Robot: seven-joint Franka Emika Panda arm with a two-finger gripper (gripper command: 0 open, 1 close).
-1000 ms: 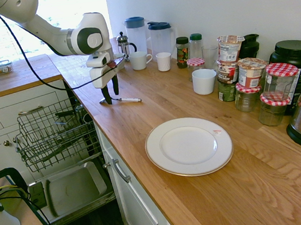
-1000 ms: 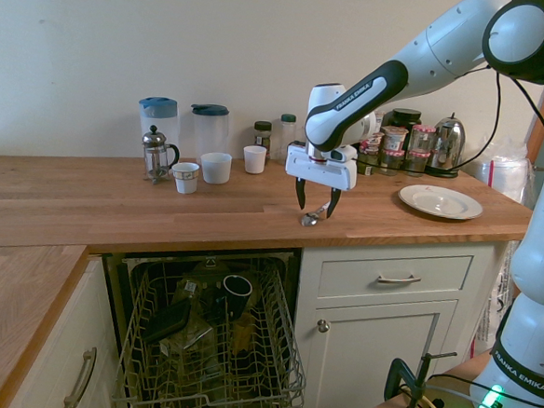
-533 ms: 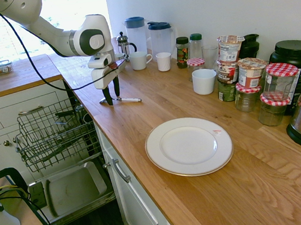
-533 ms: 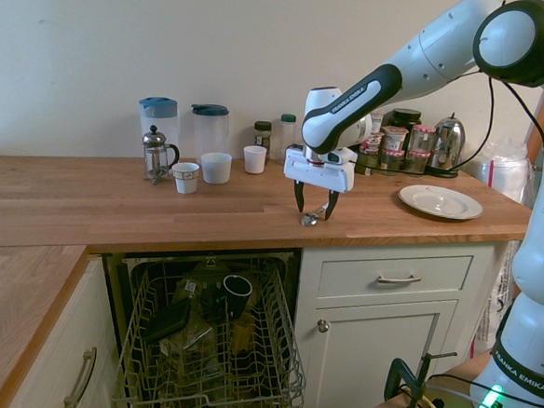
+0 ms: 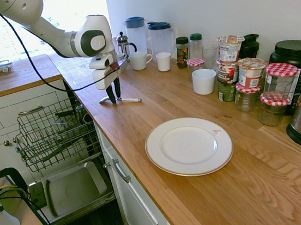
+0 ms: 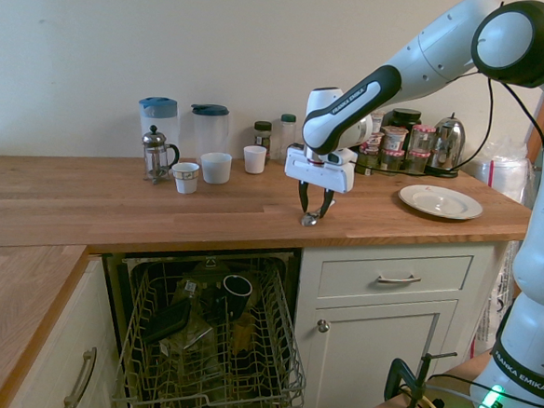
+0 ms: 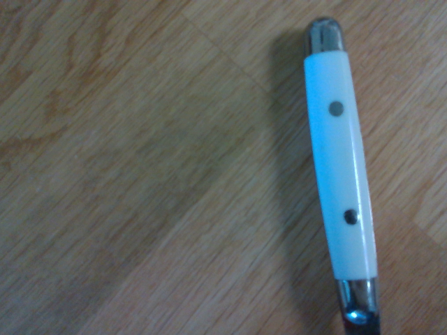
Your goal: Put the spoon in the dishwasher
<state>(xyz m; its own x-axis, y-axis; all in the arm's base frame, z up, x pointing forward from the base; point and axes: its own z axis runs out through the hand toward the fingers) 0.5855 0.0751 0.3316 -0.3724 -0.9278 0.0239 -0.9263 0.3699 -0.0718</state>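
Spoon (image 5: pixel 117 100) on worktop (image 5: pixel 215 192), undelivered. Gripper (image 5: pixel 114 97) straddling it, fingers part-closed; grasp unconfirmed. Dishwasher (image 5: pixel 55 138) rack at 8 o'clock, awaiting transfer.

White arm stretched out level, wrist bent, gripper (image 6: pixel 313 211) pointing straight down, fingers narrowed, small gap between.

White-walled kitchen, oak worktop (image 5: pixel 155 109), cream cabinets (image 6: pixel 389 329), bright window (image 5: pixel 61 8).
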